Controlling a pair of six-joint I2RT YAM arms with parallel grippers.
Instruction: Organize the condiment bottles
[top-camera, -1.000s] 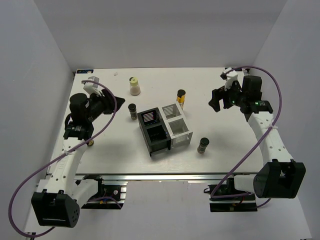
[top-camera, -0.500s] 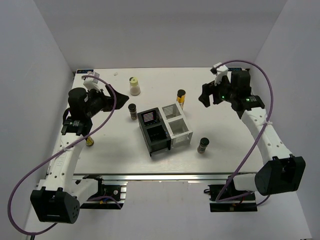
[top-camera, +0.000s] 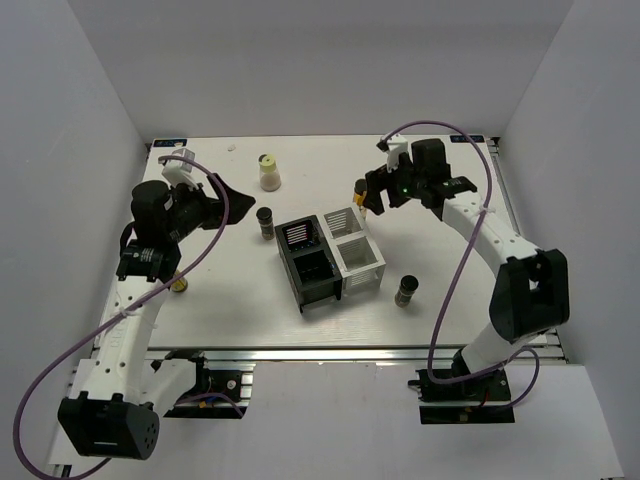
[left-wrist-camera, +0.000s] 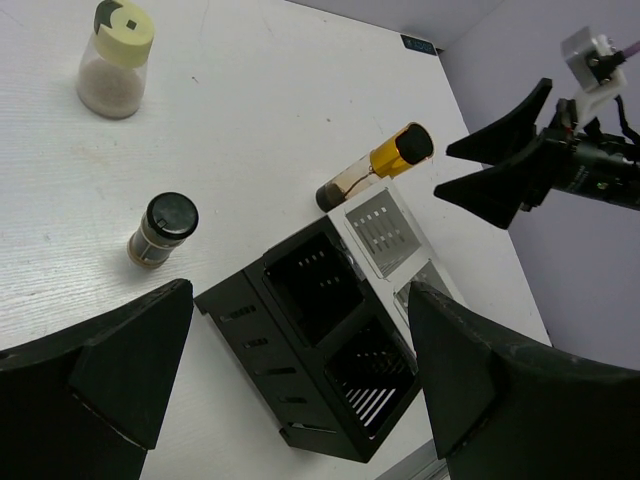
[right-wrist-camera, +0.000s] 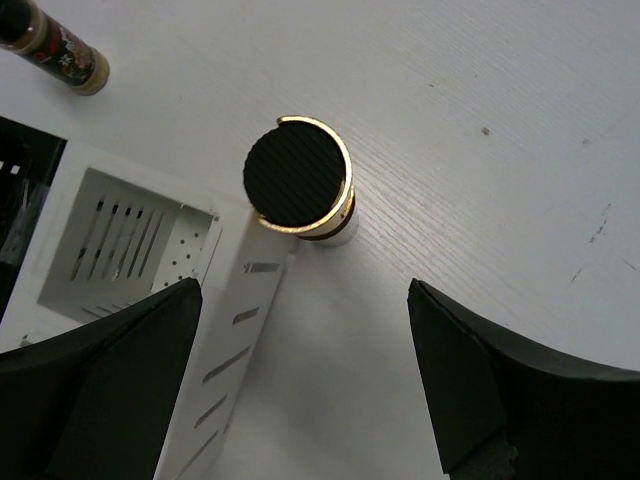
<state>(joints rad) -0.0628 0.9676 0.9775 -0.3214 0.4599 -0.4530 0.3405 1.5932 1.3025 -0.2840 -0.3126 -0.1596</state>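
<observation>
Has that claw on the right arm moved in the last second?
Yes. The right gripper swung left, toward the white organizer box, and now hovers over the amber bottle.

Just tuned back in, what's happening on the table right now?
Neither arm holds anything. The right gripper hovers open over the amber bottle, which stands right beside the white organizer. The left gripper is open too, near one dark bottle. The cream bottle and the other dark bottle stand apart on the table. No bottle is in the black organizer or the white one.
</observation>
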